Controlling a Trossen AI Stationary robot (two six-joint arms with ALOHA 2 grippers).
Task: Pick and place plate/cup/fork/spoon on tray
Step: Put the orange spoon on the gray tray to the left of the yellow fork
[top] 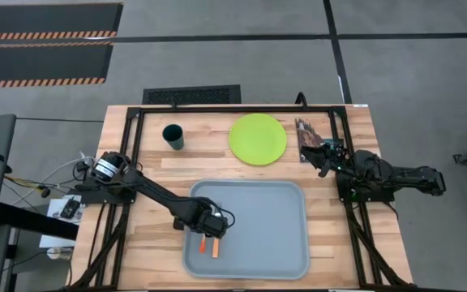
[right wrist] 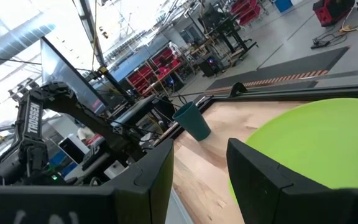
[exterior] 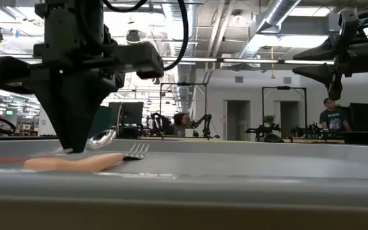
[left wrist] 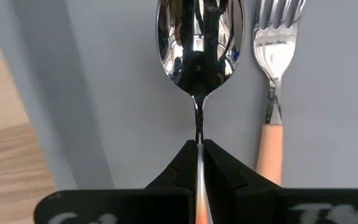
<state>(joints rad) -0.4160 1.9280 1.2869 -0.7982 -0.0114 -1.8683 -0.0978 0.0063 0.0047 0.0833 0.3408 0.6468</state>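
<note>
The pale grey-blue tray lies at the table's near middle. My left gripper stands over its left part, shut on the orange-handled spoon. The fork lies in the tray beside the spoon, and its tines show in the low view. The lime-green plate and the dark teal cup stand on the table beyond the tray. My right gripper is open and empty, raised just right of the plate. My left gripper pinches the spoon between its two fingers at the thin metal neck, just ahead of the handle's front end. The fingers point down and lie across the spoon. The bowl sticks out ahead, tilted up above the fork's handle.
The tray's near rim fills the bottom of the low view. A dark patterned object lies right of the plate. Black frame rails run along the table's left and right sides. People show in the room beyond the table.
</note>
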